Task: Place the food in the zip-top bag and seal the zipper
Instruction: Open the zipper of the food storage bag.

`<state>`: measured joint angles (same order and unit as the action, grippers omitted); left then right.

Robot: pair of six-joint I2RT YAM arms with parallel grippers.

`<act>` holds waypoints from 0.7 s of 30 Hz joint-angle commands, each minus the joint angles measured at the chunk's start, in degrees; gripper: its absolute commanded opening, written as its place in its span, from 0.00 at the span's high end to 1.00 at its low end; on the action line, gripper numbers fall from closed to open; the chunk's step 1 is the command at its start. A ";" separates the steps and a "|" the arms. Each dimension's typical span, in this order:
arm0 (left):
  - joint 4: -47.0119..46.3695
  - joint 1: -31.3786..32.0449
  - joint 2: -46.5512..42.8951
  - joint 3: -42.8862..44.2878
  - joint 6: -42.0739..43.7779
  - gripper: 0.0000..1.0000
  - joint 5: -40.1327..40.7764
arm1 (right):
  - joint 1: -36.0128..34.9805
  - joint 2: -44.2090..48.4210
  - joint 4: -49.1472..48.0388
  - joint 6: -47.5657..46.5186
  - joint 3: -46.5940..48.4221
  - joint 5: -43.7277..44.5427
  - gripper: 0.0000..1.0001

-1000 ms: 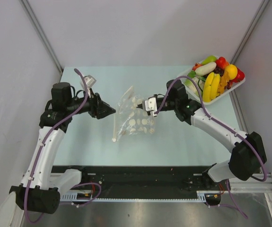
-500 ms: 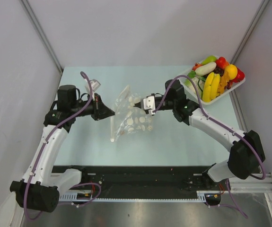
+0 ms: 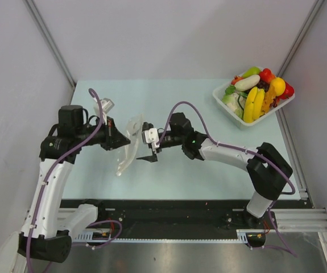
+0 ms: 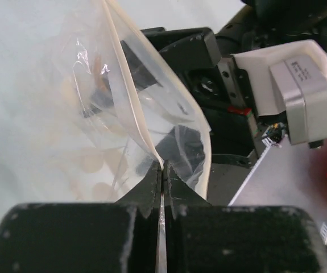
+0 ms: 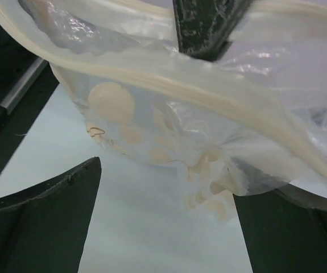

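The left pincer (image 3: 119, 138) is clamped on the bag (image 3: 128, 147), jaws tight together on the pale zipper (image 4: 130, 94) at one edge, as the left wrist view shows; the bag hangs from that grip above the bench (image 3: 186, 102), left of centre, its lower end drooping toward the near edge; it is clear, printed with cream dots, and creased.

The right pincer (image 3: 144, 143) stands with jaws wide apart just beside the bag's right side; it holds nothing; in the right wrist view its two dark fingers (image 5: 44, 219) sit low and well spread, with the bag (image 5: 152, 119) draped across the top of the frame in front of them and the zipper (image 5: 169, 77) running as a cream band across it; whether either finger touches the plastic I cannot tell.

No food shows inside the bag; the food (image 3: 257, 94) lies heaped in a white basket (image 3: 226, 110) at the far right corner of the bench, well apart from both pincers; yellow, red, green and white pieces show there.
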<state>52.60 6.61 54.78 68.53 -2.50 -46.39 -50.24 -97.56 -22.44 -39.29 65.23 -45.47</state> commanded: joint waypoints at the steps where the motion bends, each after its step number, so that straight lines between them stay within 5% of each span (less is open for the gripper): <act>1: -2.81 3.92 0.32 1.62 -1.97 1.00 9.28 | 4.08 6.32 8.08 9.38 0.60 0.30 0.02; 6: -13.47 13.41 6.72 -5.42 -8.63 1.00 17.73 | 10.41 12.99 29.15 15.28 0.60 -1.72 0.02; 13: -30.06 24.67 17.81 -6.66 -18.84 1.00 22.13 | 21.12 18.36 42.91 32.15 0.25 -1.72 0.05; 17: -32.48 25.91 21.32 -4.11 -23.16 1.00 23.71 | 26.14 20.21 44.06 37.88 -2.47 -1.90 0.05; 21: -25.91 18.30 18.01 -2.88 -23.60 1.00 22.93 | 28.61 20.30 39.76 42.52 -2.92 -1.37 0.06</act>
<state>26.02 31.83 76.64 62.35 -22.28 -24.77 -23.03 -78.94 18.87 -4.82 62.63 -46.26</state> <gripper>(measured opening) 0.006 0.949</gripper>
